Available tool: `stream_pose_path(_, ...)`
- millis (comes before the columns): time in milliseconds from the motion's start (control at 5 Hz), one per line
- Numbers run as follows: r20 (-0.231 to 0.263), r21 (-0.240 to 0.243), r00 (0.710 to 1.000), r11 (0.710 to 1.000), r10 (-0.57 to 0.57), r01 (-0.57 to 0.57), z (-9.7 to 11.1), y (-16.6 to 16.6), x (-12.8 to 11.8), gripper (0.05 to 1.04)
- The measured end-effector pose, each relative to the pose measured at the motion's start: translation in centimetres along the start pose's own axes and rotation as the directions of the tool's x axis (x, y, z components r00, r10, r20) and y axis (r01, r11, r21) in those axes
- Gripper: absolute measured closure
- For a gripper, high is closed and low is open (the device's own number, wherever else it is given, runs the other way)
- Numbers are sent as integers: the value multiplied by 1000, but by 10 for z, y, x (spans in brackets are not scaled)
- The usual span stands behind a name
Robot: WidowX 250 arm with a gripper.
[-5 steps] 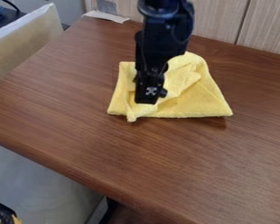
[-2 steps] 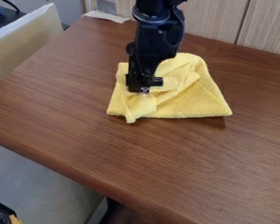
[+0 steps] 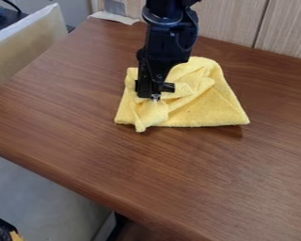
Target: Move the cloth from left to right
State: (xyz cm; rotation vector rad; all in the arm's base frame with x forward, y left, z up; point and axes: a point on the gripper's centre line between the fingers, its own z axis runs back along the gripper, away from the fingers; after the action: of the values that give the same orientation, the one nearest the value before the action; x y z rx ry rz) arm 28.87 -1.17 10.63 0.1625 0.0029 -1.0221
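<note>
Black end effector (image 3: 155, 96) at the left part of a rumpled yellow cloth (image 3: 206, 108), brown worktop (image 3: 197, 174) beneath, whether it grips cannot be told

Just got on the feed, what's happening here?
A black robot arm has its black two-finger gripper down at the left part of a rumpled yellow cloth, which lies partly folded on a brown wood-grain table. Whether the gripper has hold of the cloth, I can't tell.
</note>
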Motion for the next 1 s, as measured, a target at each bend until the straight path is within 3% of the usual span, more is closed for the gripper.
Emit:
stream_pose_path(200, 41, 24, 999, 999, 22, -23, 14, 12, 5, 1006)
stream_pose_path(400, 114, 55, 989, 994, 93, -100, 39, 39, 6, 1006)
stream_pose_path(600, 155, 65, 975, 983, 159, -171, 47, 76, 6, 1006)
stream_pose_path(1000, 97, 32, 953, 956, 288, -292, 13, 135, -17, 1006)
